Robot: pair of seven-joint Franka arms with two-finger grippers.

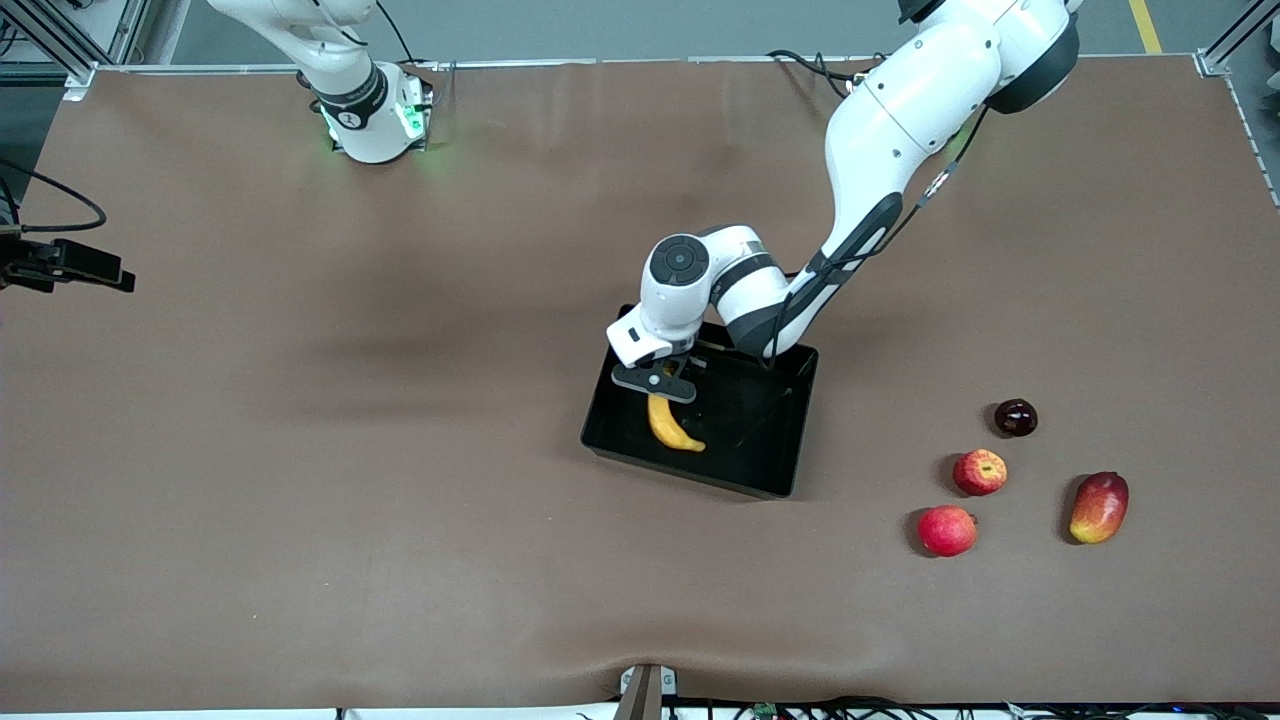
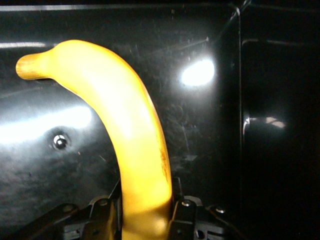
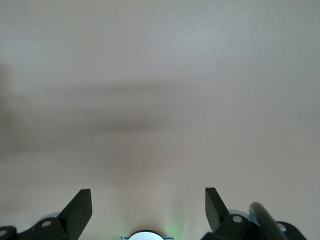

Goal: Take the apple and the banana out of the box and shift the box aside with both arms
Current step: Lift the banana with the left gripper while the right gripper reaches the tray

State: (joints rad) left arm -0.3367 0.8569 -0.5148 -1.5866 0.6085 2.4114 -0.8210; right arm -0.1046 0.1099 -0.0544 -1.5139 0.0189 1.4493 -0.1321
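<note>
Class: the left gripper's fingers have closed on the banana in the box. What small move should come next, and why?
Probably lift straight up: the left gripper is shut on the banana, which lies inside the box, whose low walls would block a sideways pull.

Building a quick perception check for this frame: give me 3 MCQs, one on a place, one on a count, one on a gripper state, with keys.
1. Where is the banana?
A. In the box
B. On the table beside the mango
C. On the bare table under the right gripper

2. How many fruits lie on the table outside the box?
A. Two
B. Four
C. Six

3. What is the left gripper doing?
A. Hanging open over bare table
B. Shut on the banana
C. Shut on the box wall

Key: 1 A, the banana lies inside the black walls. 2 B, the apple, the pinkish-red fruit, the mango and the dark fruit. 3 B, its fingers clamp the banana's end; the right gripper waits open over bare table.
</note>
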